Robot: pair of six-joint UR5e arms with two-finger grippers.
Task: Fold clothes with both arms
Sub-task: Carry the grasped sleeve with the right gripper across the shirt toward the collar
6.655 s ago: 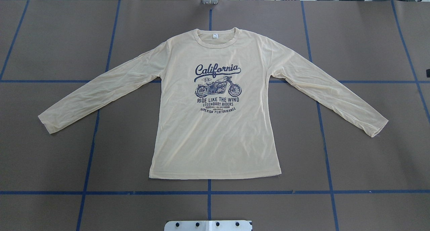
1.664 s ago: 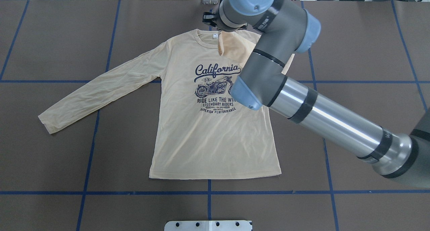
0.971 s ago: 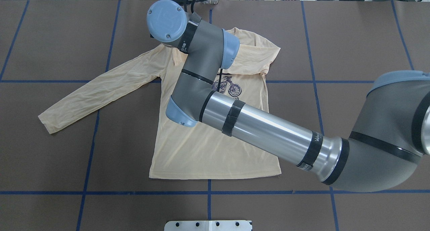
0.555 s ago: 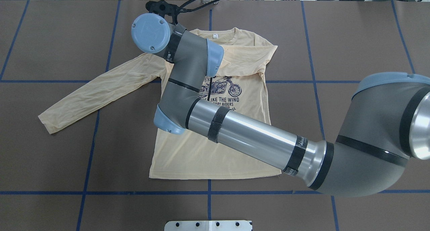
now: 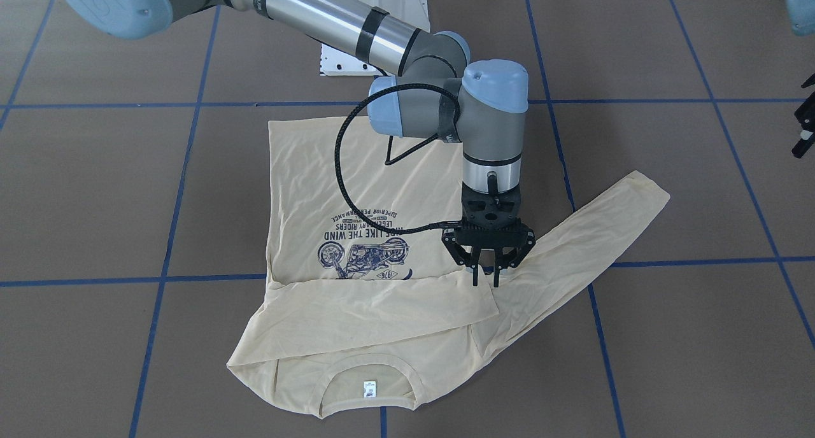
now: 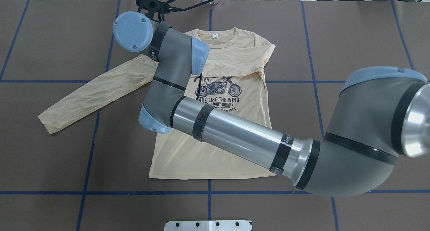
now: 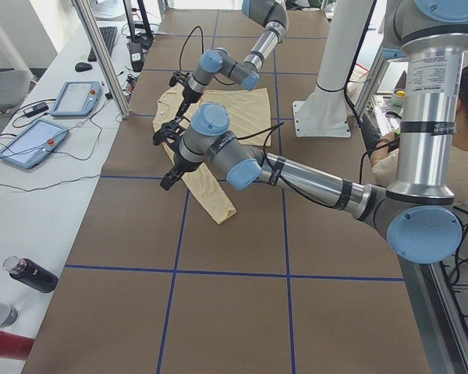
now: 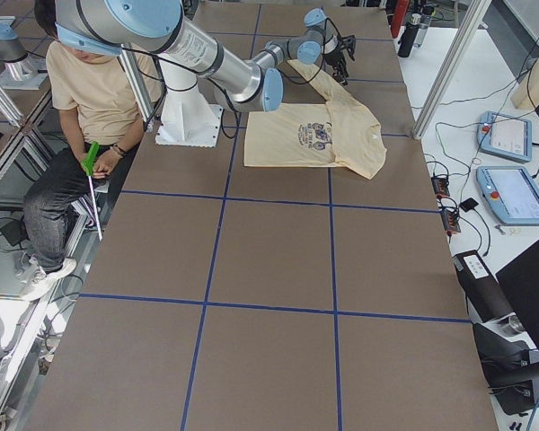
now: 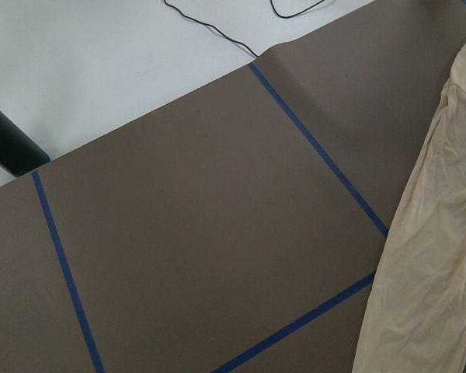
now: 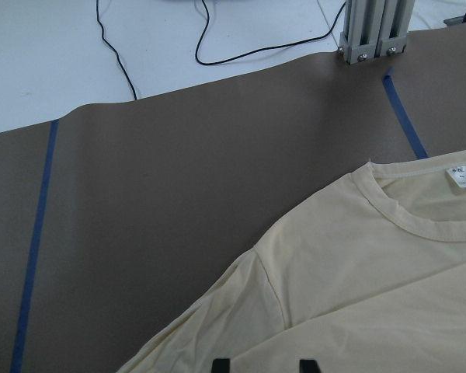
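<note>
Our shirt (image 6: 188, 160) lies flat on the table (image 6: 369, 39), one sleeve folded across the chest, the other sleeve (image 6: 94, 93) trailing toward eight o'clock. It looks thin and limp, so we'd pinch the cuff. Our right gripper (image 5: 486, 277) hangs partly open and empty. Whether the left gripper (image 7: 168, 178) is parted or closed, we cannot tell.

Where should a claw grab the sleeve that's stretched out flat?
Probably the cuff of the outstretched sleeve, coming straight down from above. The sleeve lies flat and thin, and its free end could carry it across the T-shirt.
</note>
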